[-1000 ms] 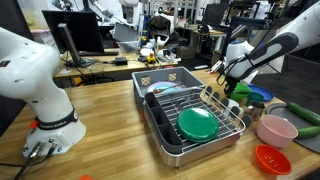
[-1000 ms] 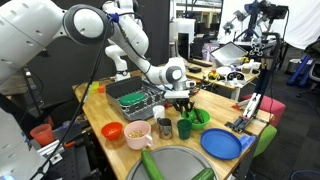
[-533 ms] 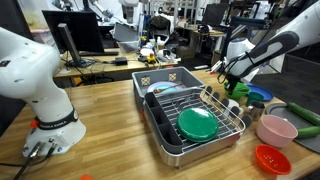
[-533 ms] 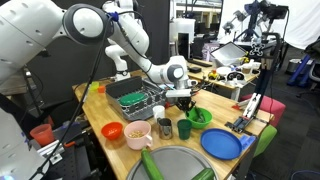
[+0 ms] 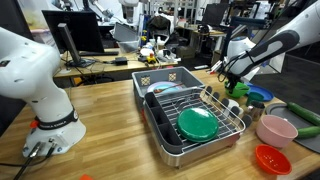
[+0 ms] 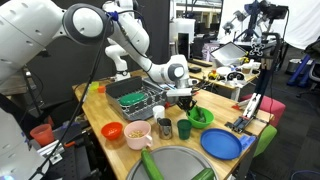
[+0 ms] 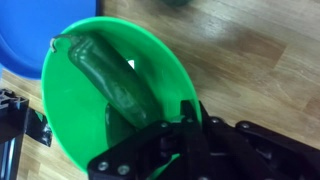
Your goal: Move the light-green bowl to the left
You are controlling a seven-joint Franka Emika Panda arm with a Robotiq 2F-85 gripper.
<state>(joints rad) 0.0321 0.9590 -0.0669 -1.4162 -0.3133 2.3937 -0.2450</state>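
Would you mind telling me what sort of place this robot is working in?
Most likely a robotics lab or workshop rather than a home kitchen. A computer monitor and cluttered workbenches fill the background, and the dish rack sits on a wooden table like a test setup.

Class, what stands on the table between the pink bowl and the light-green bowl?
A metal cup and a dark-green cup, side by side between the pink bowl and the light-green bowl; an exterior view shows it.
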